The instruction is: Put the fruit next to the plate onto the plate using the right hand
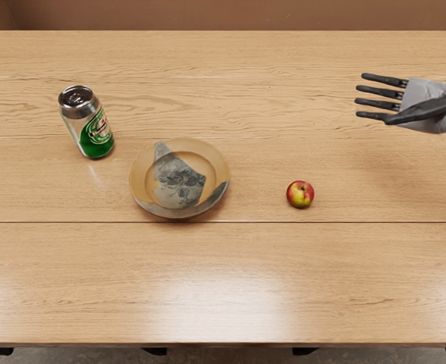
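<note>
The right hand (405, 102) hangs at the table's (223, 280) right edge with fingers spread and holding nothing, well apart from the apple (300, 194), which lies right of the plate (141, 189), a green can (86, 121) standing beyond.

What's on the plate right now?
Nothing rests on the plate; only its grey central pattern shows. The apple sits apart from it on the table, and the open right hand is far from both. The wood under the plate is hidden.
</note>
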Controlling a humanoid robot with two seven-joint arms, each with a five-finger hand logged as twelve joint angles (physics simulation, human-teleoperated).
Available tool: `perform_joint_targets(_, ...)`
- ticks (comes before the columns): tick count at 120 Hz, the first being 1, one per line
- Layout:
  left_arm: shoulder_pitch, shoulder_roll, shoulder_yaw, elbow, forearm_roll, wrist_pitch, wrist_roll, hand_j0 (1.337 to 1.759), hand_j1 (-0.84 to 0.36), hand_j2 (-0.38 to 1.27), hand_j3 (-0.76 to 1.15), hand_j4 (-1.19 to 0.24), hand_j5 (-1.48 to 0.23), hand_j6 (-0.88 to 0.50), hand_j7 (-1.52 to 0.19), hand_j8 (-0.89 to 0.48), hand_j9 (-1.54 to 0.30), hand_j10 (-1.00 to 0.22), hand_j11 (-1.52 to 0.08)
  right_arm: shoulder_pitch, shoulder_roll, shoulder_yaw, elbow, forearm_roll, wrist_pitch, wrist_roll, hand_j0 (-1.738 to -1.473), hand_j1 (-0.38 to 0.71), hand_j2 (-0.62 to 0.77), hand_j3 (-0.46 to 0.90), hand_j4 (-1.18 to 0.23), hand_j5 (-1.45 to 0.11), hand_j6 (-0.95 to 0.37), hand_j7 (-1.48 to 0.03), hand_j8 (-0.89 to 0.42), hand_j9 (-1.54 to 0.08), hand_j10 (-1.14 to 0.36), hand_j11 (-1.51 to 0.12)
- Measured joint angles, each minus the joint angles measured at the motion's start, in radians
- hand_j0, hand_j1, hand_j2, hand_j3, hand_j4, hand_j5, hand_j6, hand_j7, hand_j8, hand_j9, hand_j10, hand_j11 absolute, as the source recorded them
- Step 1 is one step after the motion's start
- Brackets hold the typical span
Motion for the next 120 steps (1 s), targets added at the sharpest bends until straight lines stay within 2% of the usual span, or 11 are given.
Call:
perform_joint_targets(24,0.0,0.0,0.0,0.0,0.0,0.0,0.0,1.658,0.06,0.05,0.0,-0.24,-0.32,-0.24,-0.32,-0.24,-0.32,-0.24,-0.32,0.027,0.006,0.006,-0.022,-0.077,0.0,0.001,-1.658,-0.31,-0.01,0.0,-0.03,-0.04,-0.03,-0.04,-0.03,-0.04,-0.03,-0.04)
perform_joint_targets(43,0.0,0.0,0.0,0.0,0.0,0.0,0.0,1.658,0.06,0.05,0.0,-0.24,-0.32,-0.24,-0.32,-0.24,-0.32,-0.24,-0.32,0.042,-0.001,0.065,-0.056,-0.331,0.0,0.004,-1.658,-0.31,-0.01,0.0,-0.03,-0.04,-0.03,-0.05,-0.03,-0.05,-0.03,-0.05)
perform_joint_targets(52,0.0,0.0,0.0,0.0,0.0,0.0,0.0,1.658,0.06,0.05,0.0,-0.24,-0.32,-0.24,-0.32,-0.24,-0.32,-0.24,-0.32,0.042,-0.005,0.089,-0.028,-0.475,0.0,0.006,-1.658,-0.31,-0.01,0.0,-0.03,-0.05,-0.03,-0.05,-0.03,-0.05,-0.03,-0.05)
perform_joint_targets(60,0.0,0.0,0.0,0.0,0.0,0.0,0.0,1.658,0.06,0.05,0.0,-0.24,-0.32,-0.24,-0.32,-0.24,-0.32,-0.24,-0.32,0.041,-0.024,0.11,0.059,-0.602,0.0,0.014,-1.658,-0.31,-0.01,0.0,-0.04,-0.05,-0.03,-0.05,-0.03,-0.05,-0.04,-0.05)
perform_joint_targets(73,0.0,0.0,0.0,0.0,0.0,0.0,0.0,1.658,0.06,0.05,0.0,-0.24,-0.32,-0.24,-0.32,-0.24,-0.32,-0.24,-0.32,0.038,-0.097,0.126,0.285,-0.758,0.0,0.03,-1.658,-0.31,-0.01,0.0,-0.04,-0.05,-0.04,-0.05,-0.04,-0.05,-0.04,-0.05)
perform_joint_targets(93,0.0,0.0,0.0,0.0,0.0,0.0,0.0,1.658,0.06,0.05,0.0,-0.24,-0.32,-0.24,-0.32,-0.24,-0.32,-0.24,-0.32,0.003,-0.16,0.126,0.562,-0.924,-0.022,0.043,-1.658,-0.3,-0.01,0.0,-0.04,-0.05,-0.04,-0.05,-0.04,-0.05,-0.04,-0.05)
perform_joint_targets(107,0.0,0.0,0.0,0.0,0.0,0.0,0.0,1.658,0.06,0.05,0.0,-0.24,-0.32,-0.24,-0.32,-0.24,-0.32,-0.24,-0.32,-0.047,-0.184,0.122,0.722,-1.035,-0.2,0.041,-1.658,-0.3,-0.01,0.0,-0.04,-0.05,-0.04,-0.05,-0.04,-0.05,-0.04,-0.05)
perform_joint_targets(120,0.0,0.0,0.0,0.0,0.0,0.0,0.0,1.658,0.06,0.05,0.0,-0.24,-0.32,-0.24,-0.32,-0.24,-0.32,-0.24,-0.32,-0.094,-0.167,0.073,0.797,-1.147,-0.433,0.035,-1.658,-0.3,-0.01,0.0,-0.04,-0.05,-0.04,-0.05,-0.04,-0.05,-0.04,-0.05)
